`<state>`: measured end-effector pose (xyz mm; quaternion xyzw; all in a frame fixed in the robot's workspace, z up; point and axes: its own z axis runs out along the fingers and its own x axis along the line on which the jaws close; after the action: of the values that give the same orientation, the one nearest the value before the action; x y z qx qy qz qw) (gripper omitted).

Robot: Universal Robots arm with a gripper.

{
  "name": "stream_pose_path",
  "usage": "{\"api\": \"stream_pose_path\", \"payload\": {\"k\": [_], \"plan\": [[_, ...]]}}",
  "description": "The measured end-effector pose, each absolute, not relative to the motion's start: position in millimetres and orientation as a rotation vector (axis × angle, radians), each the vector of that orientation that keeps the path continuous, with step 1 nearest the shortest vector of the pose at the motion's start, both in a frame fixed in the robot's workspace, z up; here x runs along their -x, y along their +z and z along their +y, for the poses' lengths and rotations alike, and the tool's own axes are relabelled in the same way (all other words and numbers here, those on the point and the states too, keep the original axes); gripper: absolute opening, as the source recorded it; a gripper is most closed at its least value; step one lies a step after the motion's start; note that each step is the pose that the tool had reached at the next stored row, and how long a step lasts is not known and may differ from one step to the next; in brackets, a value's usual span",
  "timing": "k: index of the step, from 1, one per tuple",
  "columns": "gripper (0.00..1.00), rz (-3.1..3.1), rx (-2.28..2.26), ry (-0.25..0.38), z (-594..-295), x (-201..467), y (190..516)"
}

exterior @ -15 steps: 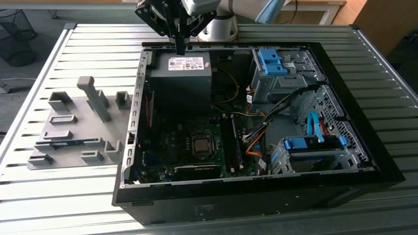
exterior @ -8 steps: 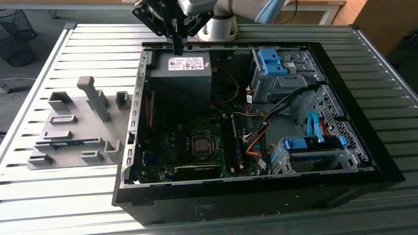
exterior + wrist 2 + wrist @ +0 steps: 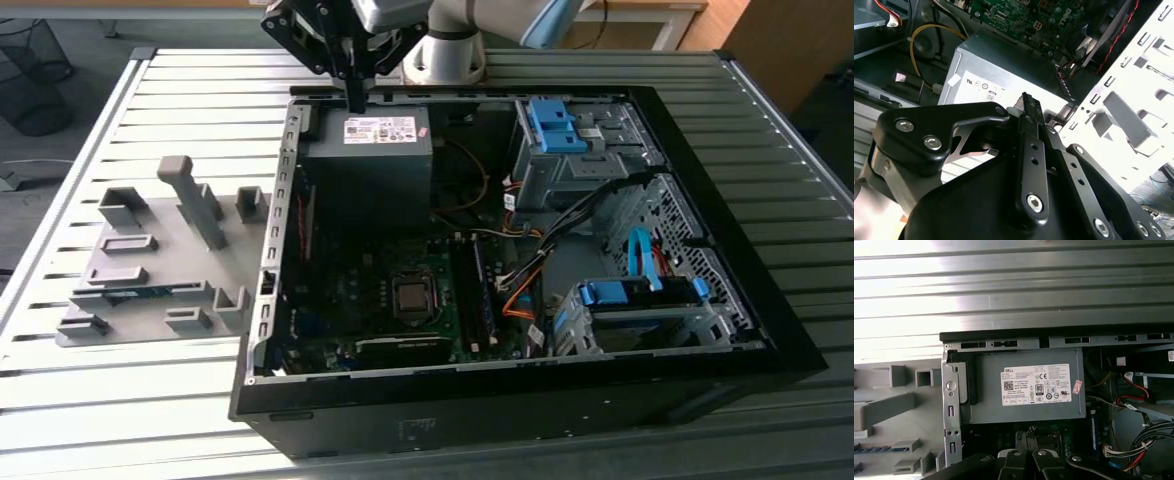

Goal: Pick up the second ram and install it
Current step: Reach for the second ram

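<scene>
- Upper centre of the exterior view, the gripper (image 3: 356,98) hangs over the power supply (image 3: 367,165) at the far wall of the case (image 3: 787,330), fingers pressed together on nothing.
- Left of the frame, just below mid-height, the second ram (image 3: 134,292) appears as a thin greenish strip lying in the grey holder (image 3: 174,262), well apart from the gripper.
- A clean pick, I judge, calls for parted fingers squared across the stick's long edges, clear of neighbouring blocks, then a straight lift.
</scene>
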<state>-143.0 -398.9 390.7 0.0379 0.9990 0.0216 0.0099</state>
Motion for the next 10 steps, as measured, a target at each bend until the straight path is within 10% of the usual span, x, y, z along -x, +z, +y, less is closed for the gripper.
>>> {"api": "stream_pose_path", "payload": {"k": [10], "plan": [[0.11, 3.120, -0.118, 0.067, -398.9, 147.0, 390.1]]}}
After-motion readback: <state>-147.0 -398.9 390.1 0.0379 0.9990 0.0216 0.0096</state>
